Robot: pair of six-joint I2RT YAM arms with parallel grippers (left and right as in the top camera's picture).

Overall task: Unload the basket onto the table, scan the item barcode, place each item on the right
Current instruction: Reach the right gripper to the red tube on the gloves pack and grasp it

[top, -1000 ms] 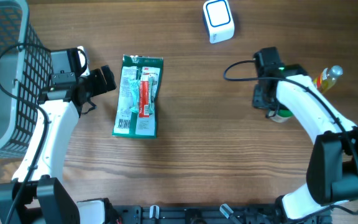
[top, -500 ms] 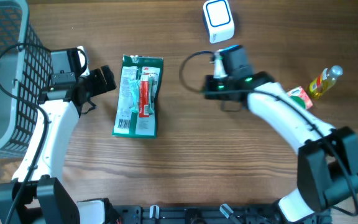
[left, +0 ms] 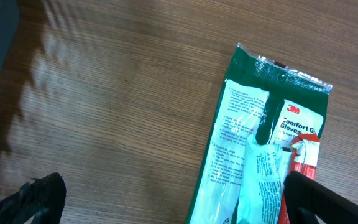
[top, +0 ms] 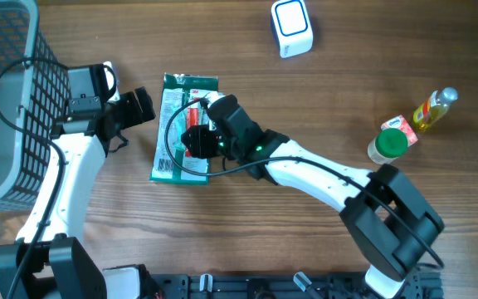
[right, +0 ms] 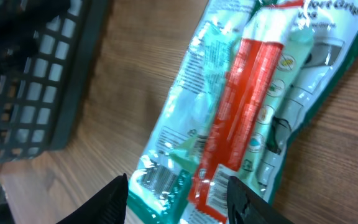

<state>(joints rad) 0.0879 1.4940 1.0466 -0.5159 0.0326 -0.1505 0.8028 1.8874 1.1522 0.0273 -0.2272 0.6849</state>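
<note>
Now, overhead: 3M glove packet [top: 173, 104] lies flat. Right gripper [top: 192, 139] directly above its middle, jaws apart, holding nothing, nearer arm. Left gripper [top: 142, 106] wide open, packet just off to its side. Left wrist: packet ahead-right of gripper. Right wrist: packet beneath gripper, long axis slanting forward-right.

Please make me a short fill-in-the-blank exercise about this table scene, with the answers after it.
1. The glove package has a dark ___ border.
2. The ___ end effector is above the glove package.
3. The white device bears a ___ square outline on top.
Answers: green; right; blue.
</note>
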